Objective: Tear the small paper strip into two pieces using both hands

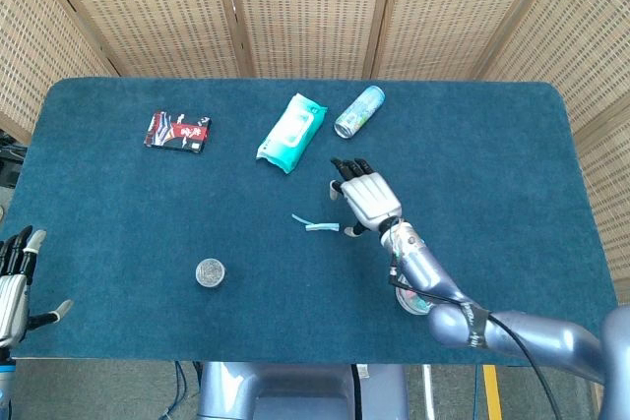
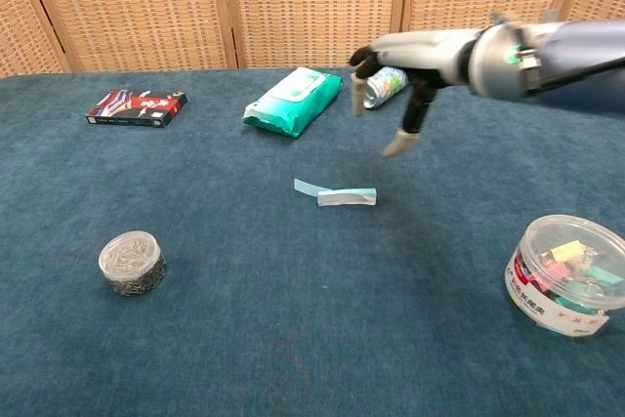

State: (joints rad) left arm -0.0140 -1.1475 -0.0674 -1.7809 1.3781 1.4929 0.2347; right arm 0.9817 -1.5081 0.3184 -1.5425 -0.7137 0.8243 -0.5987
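The right hand (image 1: 366,200) hangs with fingers (image 2: 401,143) spread and empty, above and just right of the paper strip (image 1: 316,225), which lies flat mid-counter (image 1: 492,145). The left hand (image 1: 14,287), open too, waits at the near left edge, partly cut off. A good pinch would take one end low, leaving the other end free for the second hand. The strip's folds are hard to make out.

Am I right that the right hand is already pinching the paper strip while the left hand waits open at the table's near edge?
Not quite: the right hand hovers open above the paper strip, not touching it, as the chest view shows. The left hand does wait open at the near edge.
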